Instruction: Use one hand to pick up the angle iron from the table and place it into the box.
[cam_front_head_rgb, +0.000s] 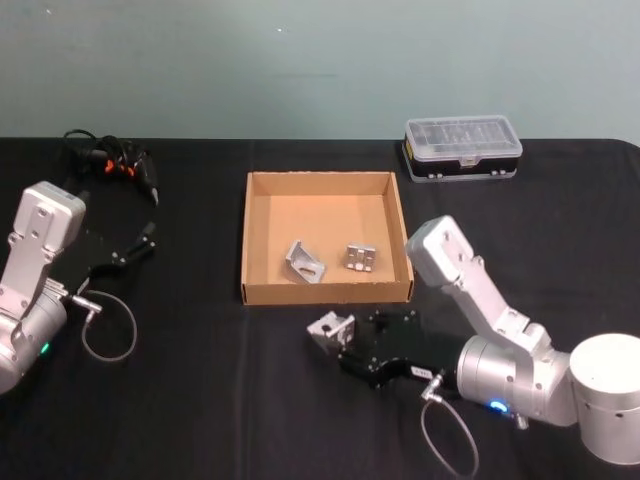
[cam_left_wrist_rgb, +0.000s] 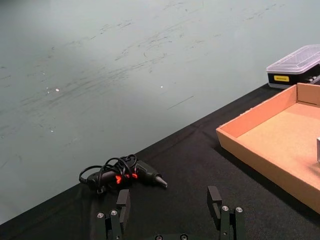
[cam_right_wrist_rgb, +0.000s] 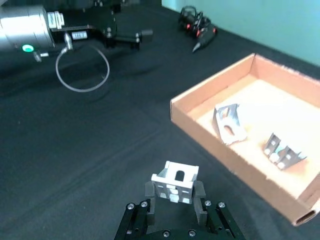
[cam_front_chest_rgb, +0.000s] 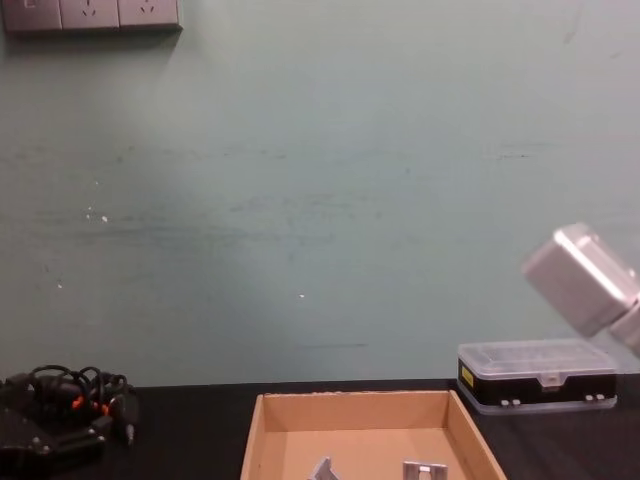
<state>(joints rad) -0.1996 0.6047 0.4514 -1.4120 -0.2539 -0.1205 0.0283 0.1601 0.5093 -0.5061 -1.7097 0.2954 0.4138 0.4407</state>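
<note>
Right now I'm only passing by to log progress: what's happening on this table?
The right gripper is shut on an angle iron just outside the box's front wall. Two more angle irons already lie inside the box. The left gripper sits open and idle near the table's left side.

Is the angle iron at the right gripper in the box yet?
No. The angle iron sits between the right gripper's fingers outside the box; two others lie inside.

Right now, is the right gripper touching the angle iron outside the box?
Touching. In the right wrist view, the right gripper has a finger pressed on each side of the angle iron, no gap visible. The head view agrees.
</note>
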